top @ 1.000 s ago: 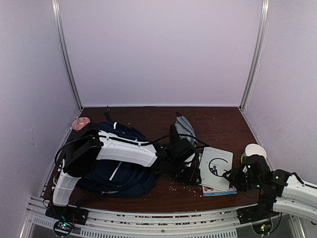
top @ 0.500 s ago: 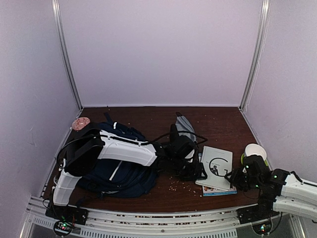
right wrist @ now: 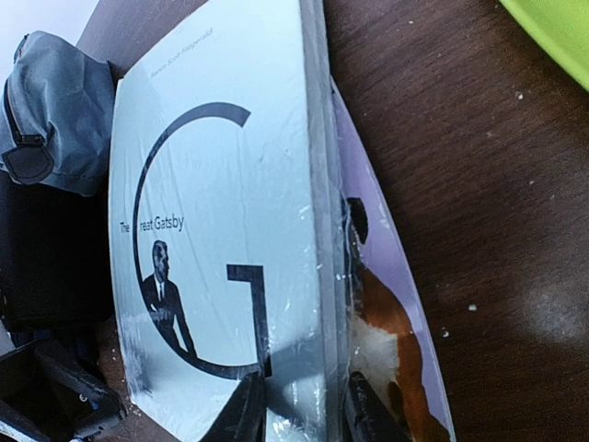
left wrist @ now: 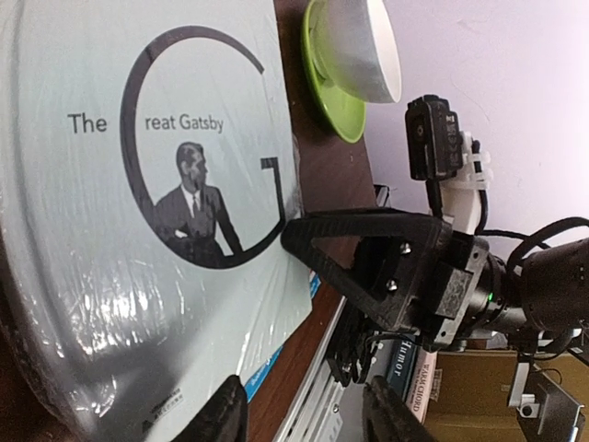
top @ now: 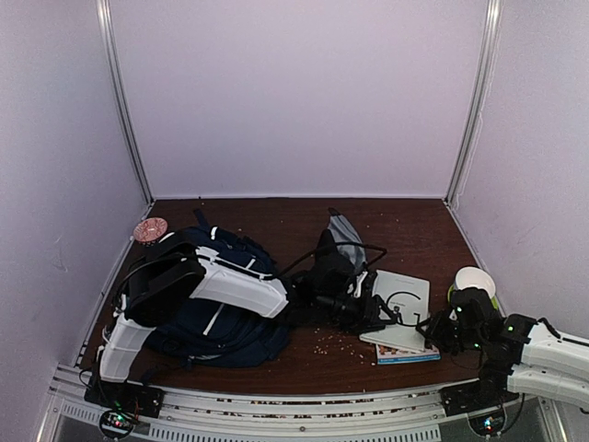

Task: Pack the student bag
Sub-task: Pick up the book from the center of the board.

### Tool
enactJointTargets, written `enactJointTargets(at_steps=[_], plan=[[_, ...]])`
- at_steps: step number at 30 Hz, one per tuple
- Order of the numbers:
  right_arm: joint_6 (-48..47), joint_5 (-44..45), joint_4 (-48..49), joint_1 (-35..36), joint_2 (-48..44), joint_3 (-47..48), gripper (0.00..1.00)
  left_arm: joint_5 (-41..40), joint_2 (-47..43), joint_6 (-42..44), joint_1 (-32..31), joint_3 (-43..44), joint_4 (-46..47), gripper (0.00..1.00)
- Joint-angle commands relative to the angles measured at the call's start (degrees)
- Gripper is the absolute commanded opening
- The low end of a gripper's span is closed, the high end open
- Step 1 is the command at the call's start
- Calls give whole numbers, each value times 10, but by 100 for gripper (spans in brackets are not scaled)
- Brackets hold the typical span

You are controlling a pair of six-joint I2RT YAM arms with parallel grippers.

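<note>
Black fingers (left wrist: pixel 225 419) on the left gripper (left wrist: pixel 304 419): together or apart?

Apart, holding nothing. One finger is just beside the near corner of the Great Gatsby book (right wrist: pixel 212 184), whose pale cover is wrapped in shiny film.

And the right gripper (right wrist: pixel 304 414)?

Its fingers sit either side of that book's near right edge. One is over the cover and the other is down beside the second book (right wrist: pixel 386 341), the purple-covered one lying underneath. I cannot tell whether they press on the edge or only straddle it.

So the two grippers face each other across the book?

Yes, the left gripper is at its left side and the right one at its near right corner. Both books lie flat on the dark wooden table (right wrist: pixel 442 184).

What lies around them?

A white cup (left wrist: pixel 363 46) on a green saucer (left wrist: pixel 336 92) is to the right of the books, near them but not touching. A grey pouch (right wrist: pixel 55 110) lies to the far left of the books.

Where is the student bag (top: pixel 221 327)?

It is on the left half of the table, slumped under the left arm's white link (top: pixel 235 285) and apart from the books. A small pink disc (top: pixel 150 228) sits beyond it in the far left corner.
</note>
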Motion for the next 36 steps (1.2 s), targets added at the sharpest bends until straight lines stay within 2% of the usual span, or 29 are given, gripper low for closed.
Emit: enactJointTargets(at_steps=[1,8,11,17,20,25,31,36], plan=[[-6,-37,1,4,13,-6,27,-8,-18,21,3,-41,-60,77],[28,-57,32,16,8,-6,30,-136,-90,186,3,-28,-284,85],[20,-38,4,24,12,13,39,-183,-93,233,4,-5,-340,87],[-3,67,-92,24,-28,67,53,-242,-72,284,4,60,-410,87],[-15,109,-121,23,-35,87,57,-243,-57,293,5,87,-425,85],[-15,116,-120,20,-16,91,61,-242,-65,294,4,101,-427,82],[-20,133,-92,3,-14,94,62,-226,-75,309,-2,130,-415,72],[-30,116,-68,-10,9,100,64,-184,-47,315,-5,149,-399,43]])
